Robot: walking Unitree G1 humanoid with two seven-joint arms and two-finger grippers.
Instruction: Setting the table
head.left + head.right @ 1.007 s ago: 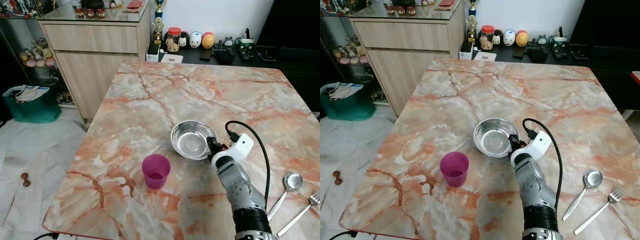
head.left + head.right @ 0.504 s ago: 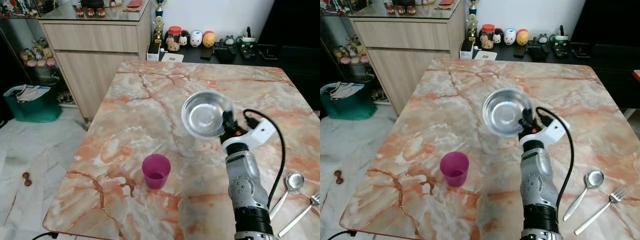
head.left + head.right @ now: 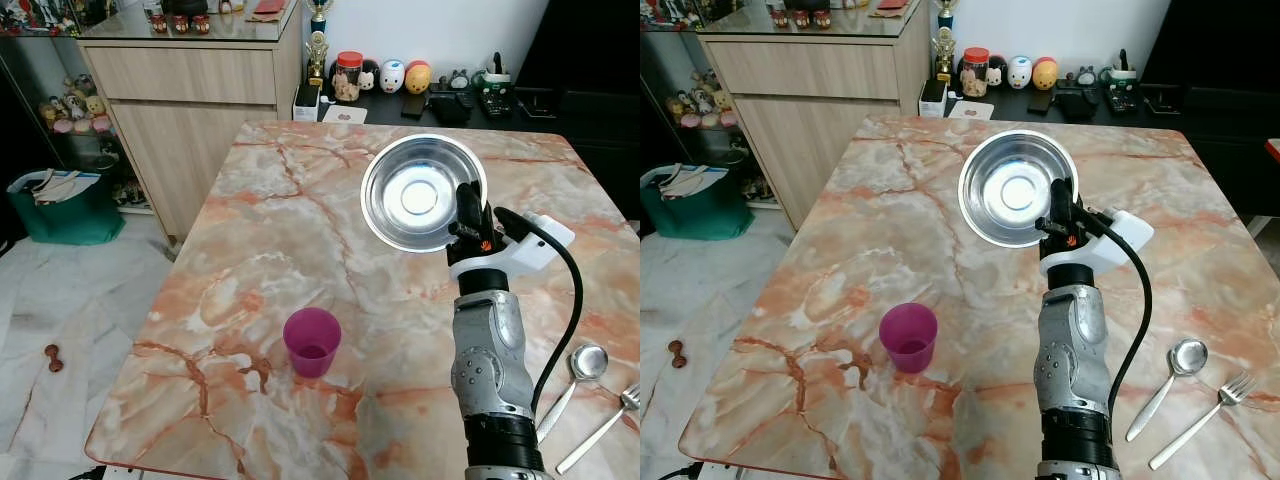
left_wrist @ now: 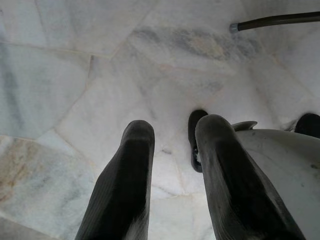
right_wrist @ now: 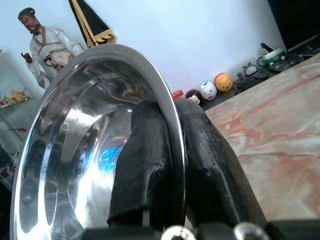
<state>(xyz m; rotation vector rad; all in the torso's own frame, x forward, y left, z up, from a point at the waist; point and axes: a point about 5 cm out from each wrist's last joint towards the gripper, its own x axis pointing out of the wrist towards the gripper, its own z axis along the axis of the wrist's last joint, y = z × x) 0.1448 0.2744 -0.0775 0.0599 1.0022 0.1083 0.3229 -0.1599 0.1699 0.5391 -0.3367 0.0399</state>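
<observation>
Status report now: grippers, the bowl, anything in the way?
Right gripper shut on steel bowl rim, held above the table. Left gripper idle over floor. Purple cup, spoon, fork lie aside.

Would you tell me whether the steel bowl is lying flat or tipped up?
Tipped up: the steel bowl shows its inside to the head camera, held off the table by the right gripper pinching its rim.

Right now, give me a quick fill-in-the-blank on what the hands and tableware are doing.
1. The right hand grips the steel bowl by its ____.
2. The bowl is held ____ the marble table, not resting on it.
3. The cup on the table is ____ in colour.
4. The spoon lies beside a ____ near the table's right edge.

Missing words: rim; above; purple; fork
</observation>
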